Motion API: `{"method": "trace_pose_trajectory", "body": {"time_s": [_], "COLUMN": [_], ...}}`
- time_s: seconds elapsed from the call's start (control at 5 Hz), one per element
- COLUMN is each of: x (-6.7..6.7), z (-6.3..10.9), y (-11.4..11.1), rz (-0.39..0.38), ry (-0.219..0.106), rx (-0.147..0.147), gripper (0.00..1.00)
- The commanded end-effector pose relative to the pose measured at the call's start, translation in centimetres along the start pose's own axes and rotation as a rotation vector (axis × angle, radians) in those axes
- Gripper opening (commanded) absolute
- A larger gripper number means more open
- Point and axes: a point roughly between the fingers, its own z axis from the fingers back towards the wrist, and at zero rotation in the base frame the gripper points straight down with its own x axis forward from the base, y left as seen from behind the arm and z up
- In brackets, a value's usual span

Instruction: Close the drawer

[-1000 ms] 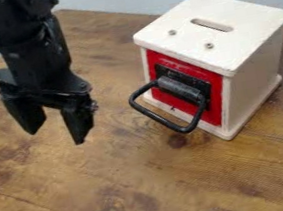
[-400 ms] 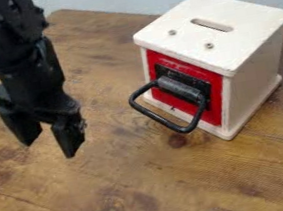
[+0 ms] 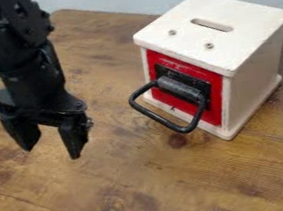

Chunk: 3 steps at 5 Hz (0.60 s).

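A: The black two-fingered gripper [image 3: 50,139] hangs empty with jaws wide, low over the wooden tabletop [image 3: 131,195], well left of the white-and-red wooden box [image 3: 226,56].

B: Its red front [image 3: 182,84] sits flush with the box. I'd press squarely on the black loop handle [image 3: 162,111], pushing straight in.

A: Any writing?

B: None readable.

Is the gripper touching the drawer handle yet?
Apart. The camera view shows the open gripper well left of the black handle, with bare table between them.
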Motion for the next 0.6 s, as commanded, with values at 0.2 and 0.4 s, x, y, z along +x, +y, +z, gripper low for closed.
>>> {"method": "trace_pose_trajectory", "body": {"time_s": [0.2, 0.4], "x": [1.4, 1.3], "z": [3.5, 4.2], "y": [0.0, 0.6], "rz": [-0.024, -0.032], "ry": [-0.097, -0.097], "rx": [-0.006, -0.008], "gripper": [1.00, 1.00]}}
